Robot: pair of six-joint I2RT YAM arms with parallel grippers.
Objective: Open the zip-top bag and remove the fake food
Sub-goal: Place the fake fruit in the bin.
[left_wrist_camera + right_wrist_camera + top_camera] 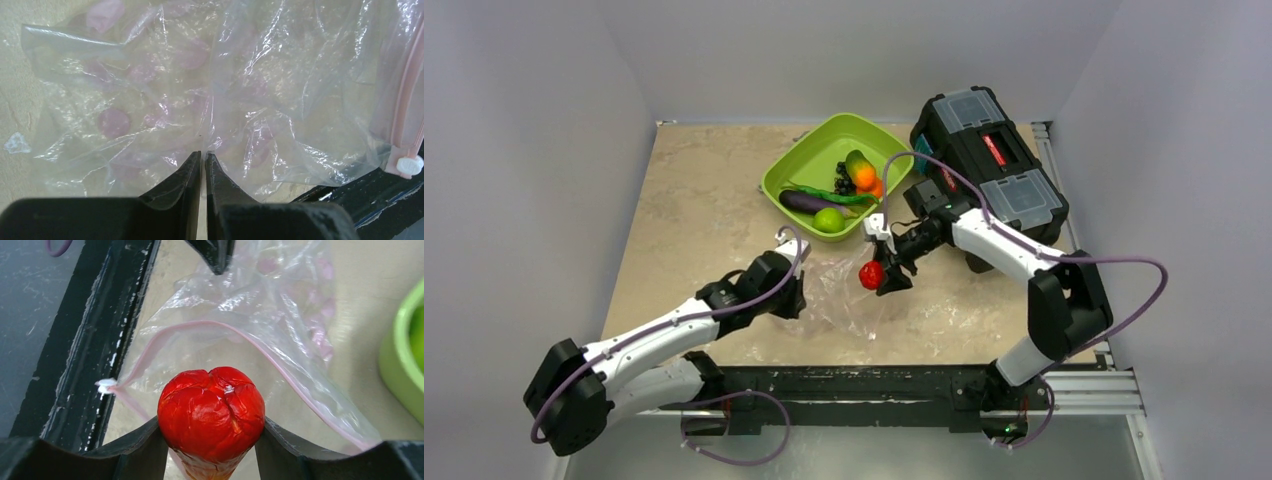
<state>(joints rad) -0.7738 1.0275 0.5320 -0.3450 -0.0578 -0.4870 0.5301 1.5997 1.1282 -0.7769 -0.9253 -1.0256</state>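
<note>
From the top camera, shows the zip-top bag point(849, 300) lying crumpled on the tabletop point(694, 200) near the front edge, between the two arms. Puts the left tool point(796, 300) low at the bag's left edge and the right tool point(889, 272) at its right edge, clamped on a red bell pepper that hangs clear of the tabletop. Places the rest of the fake food farther back in the green tray point(776, 180): purple eggplant point(804, 202), lime point(828, 220), orange point(864, 177), dark grapes point(843, 182) and a green pod point(839, 196). Sets a black toolbox point(989, 160) just right of the tray. From the left wrist, shows the left tool's fingertips drawn together on a fold of the clear plastic, which creases upward from the pinch. Catches pale pink round spots point(114, 121) on the film, and at the right edge the pink zip strip point(407, 100) ending in a white slider point(410, 164). From the right wrist, fills the foreground with the glossy bell pepper gripped on both sides by the right tool's fingers. Shows the zip strip behind it parted into an open loop, so the bag's mouth stands open. Finds the left tool's dark tips at the bag's far end, a black rail point(100, 340) to the left and the tray's rim at the right
</note>
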